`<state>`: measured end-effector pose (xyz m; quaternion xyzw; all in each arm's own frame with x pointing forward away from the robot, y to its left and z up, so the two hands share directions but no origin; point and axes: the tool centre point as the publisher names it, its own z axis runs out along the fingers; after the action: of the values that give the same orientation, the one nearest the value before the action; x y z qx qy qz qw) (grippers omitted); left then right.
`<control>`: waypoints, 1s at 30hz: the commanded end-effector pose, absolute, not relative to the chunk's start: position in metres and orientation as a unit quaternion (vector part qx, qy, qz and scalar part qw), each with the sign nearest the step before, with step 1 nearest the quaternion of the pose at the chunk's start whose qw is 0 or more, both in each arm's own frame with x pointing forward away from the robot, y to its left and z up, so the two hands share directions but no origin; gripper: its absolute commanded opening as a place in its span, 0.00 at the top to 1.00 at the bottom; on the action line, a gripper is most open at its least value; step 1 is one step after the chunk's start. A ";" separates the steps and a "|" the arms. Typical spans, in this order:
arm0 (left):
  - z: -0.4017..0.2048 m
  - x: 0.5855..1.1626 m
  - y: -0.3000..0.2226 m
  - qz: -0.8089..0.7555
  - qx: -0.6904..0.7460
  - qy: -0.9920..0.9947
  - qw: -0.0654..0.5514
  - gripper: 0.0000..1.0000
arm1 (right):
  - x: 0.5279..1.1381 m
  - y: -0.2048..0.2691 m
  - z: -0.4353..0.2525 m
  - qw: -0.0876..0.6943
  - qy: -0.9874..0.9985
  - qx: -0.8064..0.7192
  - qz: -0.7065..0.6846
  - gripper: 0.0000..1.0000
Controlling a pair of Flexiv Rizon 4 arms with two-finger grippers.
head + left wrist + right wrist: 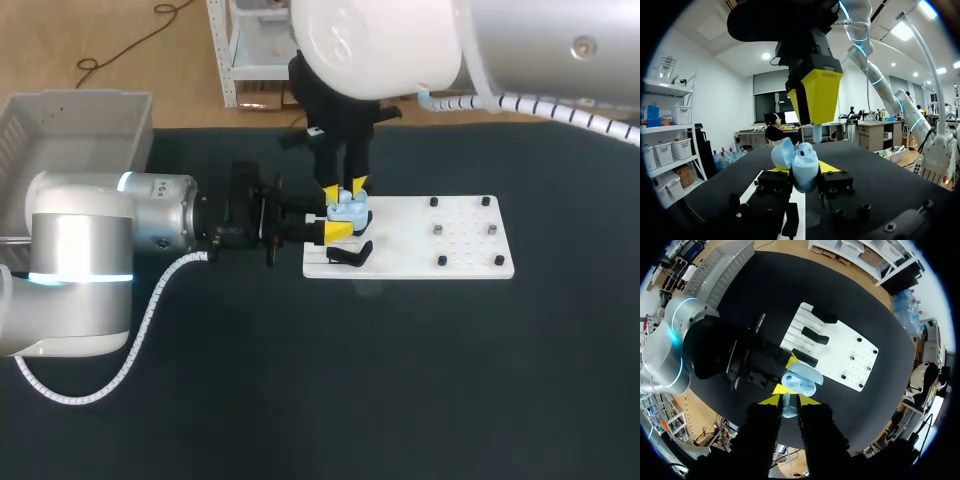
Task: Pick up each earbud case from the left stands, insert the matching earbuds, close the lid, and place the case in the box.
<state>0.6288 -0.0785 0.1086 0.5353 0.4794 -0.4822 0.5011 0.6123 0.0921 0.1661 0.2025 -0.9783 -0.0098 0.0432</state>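
A light-blue earbud case (349,210) with its lid open is held over the left part of the white board (420,262). My left gripper (343,217) comes in level from the left and is shut on the case (801,167). Straight above it, my right gripper (345,188) points down, shut on a pale blue earbud (816,133) whose stem hangs just over the open case. In the right wrist view the earbud (788,407) sits between my yellow tips, with the case (800,380) right beneath.
Black stands (350,255) lie on the board's left side, and small pegs (465,230) dot its right side. A grey box (70,130) stands at the table's far left corner. Dark table surface surrounds the board.
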 end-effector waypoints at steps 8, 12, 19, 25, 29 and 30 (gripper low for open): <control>0.108 0.628 -0.078 -0.481 0.535 0.479 0.503 1.00 | 0.613 0.091 0.158 0.028 -0.980 0.198 -0.004 1.00; 0.108 0.628 -0.078 -0.481 0.535 0.479 0.503 1.00 | 0.615 0.093 0.157 0.029 -0.980 0.199 -0.005 1.00; 0.108 0.628 -0.078 -0.481 0.535 0.479 0.503 1.00 | 0.620 0.095 0.155 0.032 -0.979 0.202 -0.002 1.00; 0.108 0.628 -0.078 -0.481 0.535 0.479 0.503 1.00 | 0.623 0.095 0.154 0.034 -0.979 0.200 0.000 1.00; 0.108 0.628 -0.078 -0.481 0.535 0.479 0.503 1.00 | 0.624 0.093 0.154 0.034 -0.980 0.198 0.000 1.00; 0.108 0.628 -0.078 -0.481 0.535 0.479 0.503 1.00 | 0.625 0.093 0.153 0.035 -0.980 0.198 0.000 1.00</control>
<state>0.6288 -0.0785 0.1086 0.5353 0.4794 -0.4822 0.5011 0.6235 0.0937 0.1538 0.1980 -0.9796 0.0008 0.0337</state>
